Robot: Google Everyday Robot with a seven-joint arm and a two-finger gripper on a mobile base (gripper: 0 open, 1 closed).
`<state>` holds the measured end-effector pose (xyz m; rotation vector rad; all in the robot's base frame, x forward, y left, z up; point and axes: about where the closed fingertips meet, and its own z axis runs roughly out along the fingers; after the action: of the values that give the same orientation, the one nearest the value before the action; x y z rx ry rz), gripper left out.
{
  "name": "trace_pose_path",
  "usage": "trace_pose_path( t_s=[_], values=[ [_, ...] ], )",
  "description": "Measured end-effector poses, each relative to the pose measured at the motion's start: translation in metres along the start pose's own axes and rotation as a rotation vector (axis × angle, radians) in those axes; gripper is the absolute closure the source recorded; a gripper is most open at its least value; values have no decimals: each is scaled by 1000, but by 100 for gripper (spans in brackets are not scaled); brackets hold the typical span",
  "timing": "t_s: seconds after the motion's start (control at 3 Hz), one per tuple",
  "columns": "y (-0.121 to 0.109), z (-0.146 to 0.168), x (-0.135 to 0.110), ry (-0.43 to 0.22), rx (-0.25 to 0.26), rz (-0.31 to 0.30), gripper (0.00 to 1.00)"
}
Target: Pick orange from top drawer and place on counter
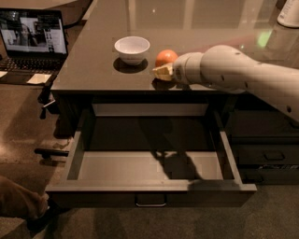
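Note:
The orange [166, 56] is at the front part of the counter [196, 23], just right of the white bowl. My gripper [164, 66] reaches in from the right and is opening at the orange, with one pale finger [162, 72] showing in front of it; the other is hidden behind the fruit. I cannot tell whether the orange touches the counter or hangs just above it. The top drawer [149, 167] is pulled fully open below the counter edge. Its grey floor is bare, and its metal handle [150, 203] shows at the front.
A white bowl [132, 48] stands on the counter left of the orange. An open laptop [32, 33] sits on a lower surface at the far left. Narrow dark drawers [266, 156] are at the right. A white object [289, 14] stands at the counter's far right corner.

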<state>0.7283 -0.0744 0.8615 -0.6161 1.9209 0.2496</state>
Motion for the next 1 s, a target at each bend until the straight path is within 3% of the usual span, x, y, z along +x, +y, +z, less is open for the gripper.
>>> trace_pose_path(
  t_s=[0.67, 1.0],
  values=[
    [-13, 11, -1, 15, -69, -18, 13],
    [-13, 11, -1, 15, -70, -19, 0]
  ],
)
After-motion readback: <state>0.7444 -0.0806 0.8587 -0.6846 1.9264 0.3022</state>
